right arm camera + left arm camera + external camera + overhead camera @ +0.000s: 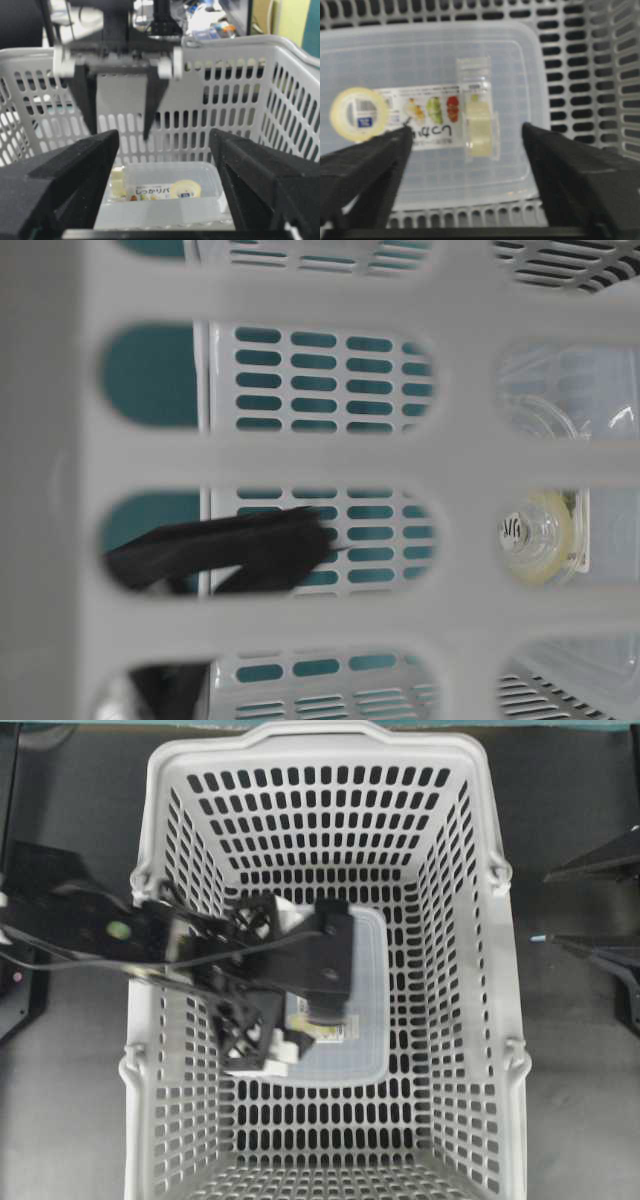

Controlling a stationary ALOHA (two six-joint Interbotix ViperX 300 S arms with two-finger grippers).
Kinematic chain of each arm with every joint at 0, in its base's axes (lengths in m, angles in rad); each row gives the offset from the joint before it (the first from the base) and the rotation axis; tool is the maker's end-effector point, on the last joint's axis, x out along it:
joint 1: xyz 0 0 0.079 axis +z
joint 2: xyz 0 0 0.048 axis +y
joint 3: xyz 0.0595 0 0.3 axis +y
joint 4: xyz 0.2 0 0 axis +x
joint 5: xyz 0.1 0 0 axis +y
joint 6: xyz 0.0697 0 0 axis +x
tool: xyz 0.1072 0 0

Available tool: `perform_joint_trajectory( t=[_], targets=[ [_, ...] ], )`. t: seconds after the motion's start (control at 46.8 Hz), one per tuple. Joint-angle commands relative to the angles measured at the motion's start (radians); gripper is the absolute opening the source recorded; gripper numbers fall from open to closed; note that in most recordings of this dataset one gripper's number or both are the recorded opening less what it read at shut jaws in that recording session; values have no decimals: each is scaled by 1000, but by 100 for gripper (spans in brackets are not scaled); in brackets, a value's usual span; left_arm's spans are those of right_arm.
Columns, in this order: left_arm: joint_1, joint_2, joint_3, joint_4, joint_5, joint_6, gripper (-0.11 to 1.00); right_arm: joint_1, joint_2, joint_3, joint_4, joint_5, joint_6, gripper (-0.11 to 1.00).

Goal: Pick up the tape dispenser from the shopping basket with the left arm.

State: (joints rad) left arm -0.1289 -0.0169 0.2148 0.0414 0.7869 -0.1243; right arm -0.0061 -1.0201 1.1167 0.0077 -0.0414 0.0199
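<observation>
- Overhead view: a light grey shopping basket [500, 970] fills the frame, standing on a dark table [585, 1110]. The tape dispenser [365, 1020], a small clear holder with yellowish tape, stands on a flat clear box near the centre. The left arm [90, 920] comes in from 9 o'clock over the rim and angles down inside, which puts the left gripper [290, 978] over the box's 9 o'clock half. Its jaws are spread, one white tip toward 12 o'clock and one toward 6 o'clock. They appear set to straddle the dispenser, and nothing is gripped.
- Table-level view: the camera looks through the basket's oblong slots. A dark finger [240, 550] shows at 8 o'clock. The tape dispenser with its yellow roll [540, 537] on the clear box shows at 3 o'clock, apart from the finger. The slotted wall hides too much to judge how high the finger is.
- Left wrist view: the box lies flat, with its paper label [425, 120] running across and a yellowish roll of tape at 9 o'clock. The two black fingers [365, 170] rise from 7 and 5 o'clock, wide apart and empty. The dispenser sits between them, so a descent and a squeeze seem to be what is left.
- Right wrist view: the right gripper [162, 170] frames the scene from outside the basket, its jaws spread and holding nothing, probably parked clear of the work. Beyond it the left gripper hangs at 11 o'clock, above the box at 6 o'clock and not touching it.
</observation>
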Motion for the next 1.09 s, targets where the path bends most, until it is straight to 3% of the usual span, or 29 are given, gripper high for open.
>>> perform_joint_trajectory(
  t=[0.0,0.107,0.47,0.556,0.684,0.706,0.855,1.069],
  targets=[
    [-3,38,-32,3,11,-25,89,0,5,-20,3,-11,2,70],
    [-8,86,-34,2,11,-54,88,0,6,-20,3,-11,2,70],
    [-14,150,-28,2,11,-63,85,2,6,-17,3,-11,2,70],
    [-14,144,-34,3,17,-54,70,2,5,-12,3,-11,2,70],
    [-15,117,-61,3,37,-43,31,2,5,-11,3,-11,2,70],
    [-15,110,-71,2,44,-40,27,2,5,-9,3,-11,2,70],
    [-12,77,-195,2,179,-32,28,2,2,-9,3,-11,2,70],
    [-9,72,-472,3,465,-34,28,2,-5,-6,3,-11,2,70]
  ],
)
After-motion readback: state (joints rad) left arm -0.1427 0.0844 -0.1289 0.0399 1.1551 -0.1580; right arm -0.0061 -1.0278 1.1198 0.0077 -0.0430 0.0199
